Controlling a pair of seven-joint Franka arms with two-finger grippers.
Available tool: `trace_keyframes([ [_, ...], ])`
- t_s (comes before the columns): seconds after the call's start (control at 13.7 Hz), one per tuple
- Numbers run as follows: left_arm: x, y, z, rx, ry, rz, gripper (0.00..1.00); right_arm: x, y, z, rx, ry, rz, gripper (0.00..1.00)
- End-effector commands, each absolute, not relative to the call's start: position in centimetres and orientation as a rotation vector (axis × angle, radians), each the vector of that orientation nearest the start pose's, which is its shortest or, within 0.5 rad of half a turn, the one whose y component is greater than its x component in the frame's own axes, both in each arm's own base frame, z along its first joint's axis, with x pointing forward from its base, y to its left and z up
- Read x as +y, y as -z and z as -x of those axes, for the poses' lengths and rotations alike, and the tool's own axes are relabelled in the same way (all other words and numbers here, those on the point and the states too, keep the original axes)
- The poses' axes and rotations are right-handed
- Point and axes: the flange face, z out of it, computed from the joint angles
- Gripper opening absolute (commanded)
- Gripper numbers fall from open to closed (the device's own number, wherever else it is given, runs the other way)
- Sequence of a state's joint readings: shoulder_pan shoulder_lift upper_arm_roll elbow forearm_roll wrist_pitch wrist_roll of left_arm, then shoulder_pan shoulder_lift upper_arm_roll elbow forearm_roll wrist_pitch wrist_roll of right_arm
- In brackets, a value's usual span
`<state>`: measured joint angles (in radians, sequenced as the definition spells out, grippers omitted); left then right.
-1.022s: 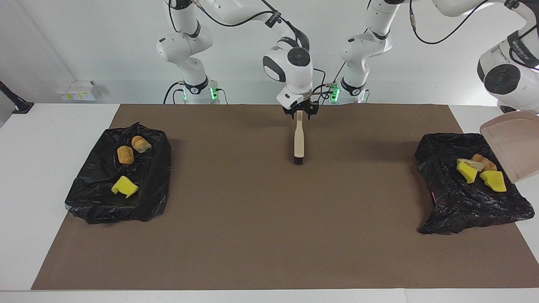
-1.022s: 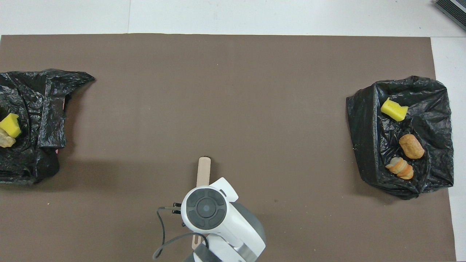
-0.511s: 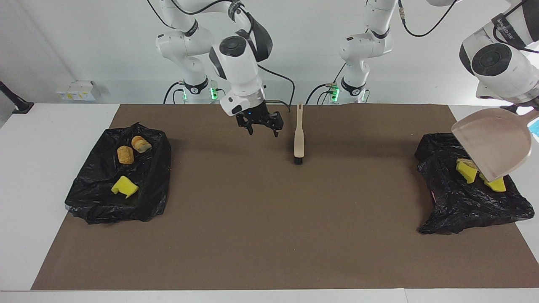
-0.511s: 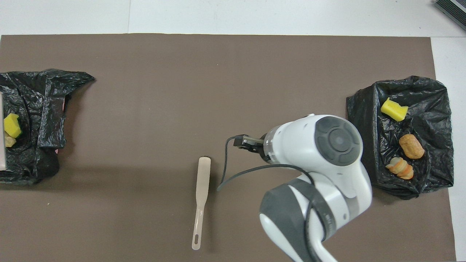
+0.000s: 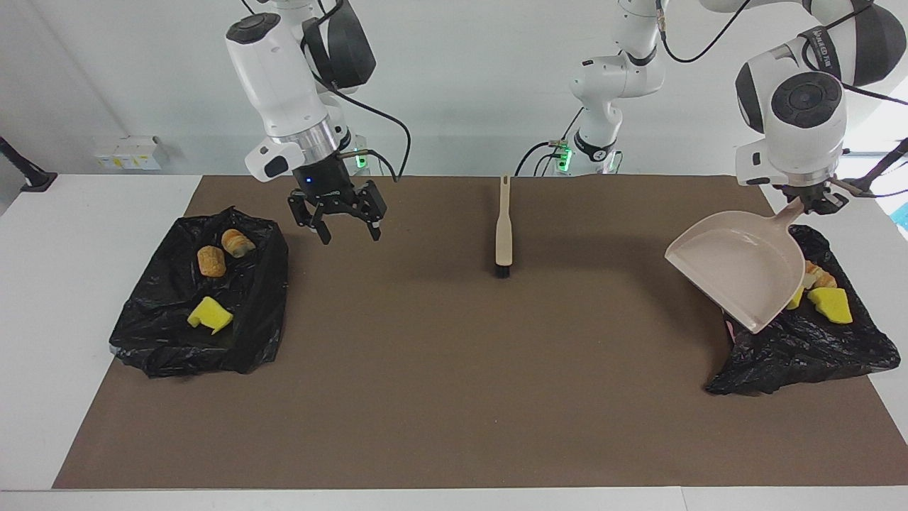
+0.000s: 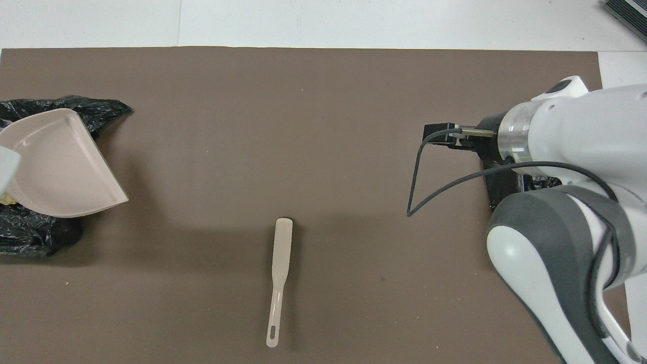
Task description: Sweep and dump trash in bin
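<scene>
The trash lies in two black bag-lined bins. In the bin (image 5: 248,312) at the right arm's end are two tan-orange lumps (image 5: 211,260) and a yellow wedge (image 5: 210,314). In the bin (image 5: 801,348) at the left arm's end a yellow wedge (image 5: 831,305) and a tan lump (image 5: 819,275) show; the rest is hidden by the dustpan. My left gripper (image 5: 816,202) is shut on the handle of the beige dustpan (image 5: 734,273), held tilted over that bin's edge; the dustpan also shows in the overhead view (image 6: 60,162). My right gripper (image 5: 344,220) is open and empty in the air beside the other bin.
The beige brush (image 5: 503,234) lies on the brown mat (image 5: 454,397) near the robots, midway between the arms, bristles pointing away from them; it also shows in the overhead view (image 6: 279,273). In the overhead view my right arm (image 6: 566,202) covers the bin at its end.
My right gripper let go of the brush, rose and moved to the bin at its end. My left arm swung the dustpan inward over the edge of its bin.
</scene>
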<state>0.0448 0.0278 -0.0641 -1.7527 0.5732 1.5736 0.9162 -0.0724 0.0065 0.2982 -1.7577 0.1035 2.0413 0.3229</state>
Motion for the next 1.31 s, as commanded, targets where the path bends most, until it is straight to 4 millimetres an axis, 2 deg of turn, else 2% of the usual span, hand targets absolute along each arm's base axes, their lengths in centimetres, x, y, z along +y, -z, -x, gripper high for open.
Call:
trace_keyframes([
  [0.0,1.0,-54.2,-53.6,1.077,-0.496,2.534,0.00,11.6,-61.0,-57.6,0.162,0.300,3.063,1.00],
  [0.07,-0.4,-54.1,-53.4,0.995,-0.468,2.594,0.00,10.9,-62.5,-57.2,0.177,0.247,3.088,1.00],
  [0.15,-2.4,-54.0,-53.1,0.941,-0.439,2.648,0.00,9.1,-62.9,-57.2,0.221,0.180,3.102,1.00],
  [0.22,-4.4,-54.0,-52.9,0.881,-0.406,2.704,0.00,8.5,-63.6,-57.0,0.237,0.157,3.112,1.00],
  [0.51,-12.8,-53.9,-51.8,0.655,-0.302,2.870,0.00,7.3,-64.4,-56.3,0.255,0.122,3.193,1.00],
  [0.66,-16.6,-54.0,-51.3,0.523,-0.240,2.944,0.00,7.1,-66.0,-55.8,0.264,0.102,3.198,1.00],
  [0.8,-19.8,-54.0,-51.0,0.517,-0.199,3.015,0.00,7.2,-66.1,-55.9,0.266,0.107,3.193,1.00],
  [0.88,-22.2,-53.3,-50.7,0.523,-0.190,3.018,0.00,7.3,-66.1,-55.9,0.261,0.107,3.193,1.00],
  [1.02,-25.0,-52.0,-51.1,0.437,-0.127,3.045,0.00,7.4,-66.1,-55.8,0.259,0.105,3.186,1.00],
  [1.09,-26.9,-50.4,-51.4,0.461,-0.154,3.042,0.00,7.4,-66.0,-55.9,0.266,0.104,3.184,1.00],
  [1.17,-29.8,-48.1,-51.7,0.520,-0.204,3.016,0.00,7.3,-66.0,-55.9,0.268,0.111,3.182,1.00],
  [1.24,-31.9,-46.2,-52.6,0.504,-0.217,3.016,0.00,7.3,-66.0,-55.9,0.270,0.113,3.182,1.00],
])
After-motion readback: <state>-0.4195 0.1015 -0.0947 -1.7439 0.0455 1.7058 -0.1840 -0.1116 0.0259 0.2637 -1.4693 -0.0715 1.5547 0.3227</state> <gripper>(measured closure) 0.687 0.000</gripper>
